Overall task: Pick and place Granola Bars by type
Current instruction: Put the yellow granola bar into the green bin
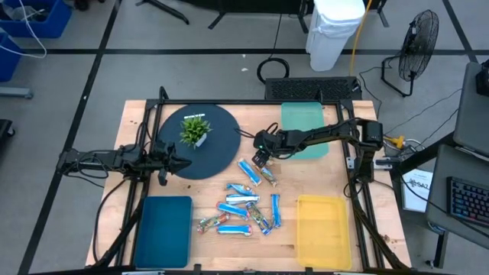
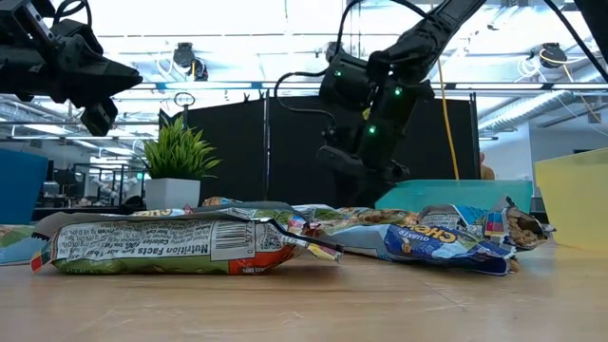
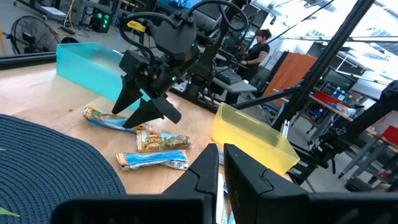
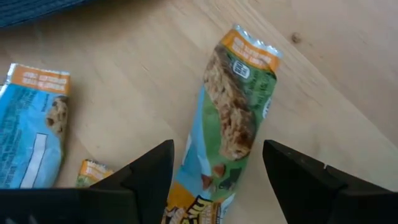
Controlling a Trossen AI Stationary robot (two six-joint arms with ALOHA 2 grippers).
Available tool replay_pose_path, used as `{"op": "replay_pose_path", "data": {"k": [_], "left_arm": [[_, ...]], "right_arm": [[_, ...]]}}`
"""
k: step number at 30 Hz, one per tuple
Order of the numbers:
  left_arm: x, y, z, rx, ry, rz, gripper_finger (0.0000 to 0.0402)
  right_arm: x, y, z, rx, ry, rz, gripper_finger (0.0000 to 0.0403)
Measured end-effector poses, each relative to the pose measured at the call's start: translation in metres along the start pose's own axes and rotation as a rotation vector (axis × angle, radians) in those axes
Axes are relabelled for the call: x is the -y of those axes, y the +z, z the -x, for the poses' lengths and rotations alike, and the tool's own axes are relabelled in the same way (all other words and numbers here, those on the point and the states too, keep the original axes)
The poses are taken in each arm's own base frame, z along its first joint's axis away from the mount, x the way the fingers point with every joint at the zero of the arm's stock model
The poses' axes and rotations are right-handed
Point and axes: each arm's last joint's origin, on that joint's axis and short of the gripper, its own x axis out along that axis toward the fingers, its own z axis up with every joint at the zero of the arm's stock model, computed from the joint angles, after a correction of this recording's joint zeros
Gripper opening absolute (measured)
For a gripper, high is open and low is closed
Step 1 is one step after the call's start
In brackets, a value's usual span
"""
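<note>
Our right pincer [image 4: 217, 168] hangs spread wide and empty over a green-and-orange granola bar [image 4: 233, 118] lying flat on the table [image 1: 321, 172], at the far edge of the scattered Granola Bars [image 1: 244, 208]. Our left pincer [image 3: 221, 163], fingers nearly together and holding nothing, waits above the dark round mat [image 1: 221, 149].

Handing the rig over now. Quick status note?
Right gripper: open, above a green-orange bar at the pile's far end, not gripping.
Left gripper: shut, empty, waiting over the dark mat.
Bars: all loose on the table between the trays.
Teal tray, blue tray and yellow tray hold no bars.
Done: nothing sorted. Left: every bar.
</note>
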Motion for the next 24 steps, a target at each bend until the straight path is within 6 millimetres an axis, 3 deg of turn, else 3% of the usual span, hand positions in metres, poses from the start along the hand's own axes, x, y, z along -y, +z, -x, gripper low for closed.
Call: {"op": "replay_pose_path", "data": {"k": [7, 18, 24], "left_arm": [[0.000, 0.000, 0.000, 0.000, 0.000, 0.000, 0.0031], [0.000, 0.000, 0.000, 0.000, 0.000, 0.000, 0.0031], [0.000, 0.000, 0.000, 0.000, 0.000, 0.000, 0.0031]], "right_arm": [[0.003, -0.008, -0.004, -0.022, -0.013, -0.001, 0.0199], [0.004, -0.009, -0.006, 0.005, 0.005, 0.047, 0.0058], [-0.004, 0.000, 0.010, 0.106, 0.062, 0.132, 0.0009]]}}
